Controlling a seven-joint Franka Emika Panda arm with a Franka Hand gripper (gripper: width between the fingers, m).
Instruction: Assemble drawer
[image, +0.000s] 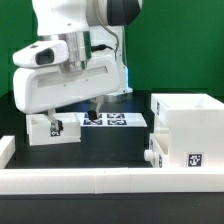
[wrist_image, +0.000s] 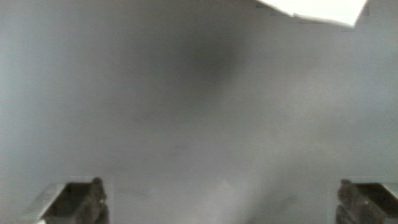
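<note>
exterior view: the white arm (image: 72, 75) hangs over the black table (image: 105, 152), above the marker board (image: 106, 120) with its row of black-and-white square tags. the open housing (image: 185, 130) stands at the view's right, touching the low white rail (image: 90, 180). it has a square tag on its front and a knobbed white part (image: 151, 153) against its left side. a small tray (image: 55, 127), also tagged, sits at the view's left. the tags are patterns only, too small to read.

wrist view: the gripper (wrist_image: 221, 203) is spread wide, fingertips (wrist_image: 71, 203) far apart over blurred grey table, gripping nothing. a white corner (wrist_image: 317, 10) shows at the edge; i cannot tell which part.
</note>
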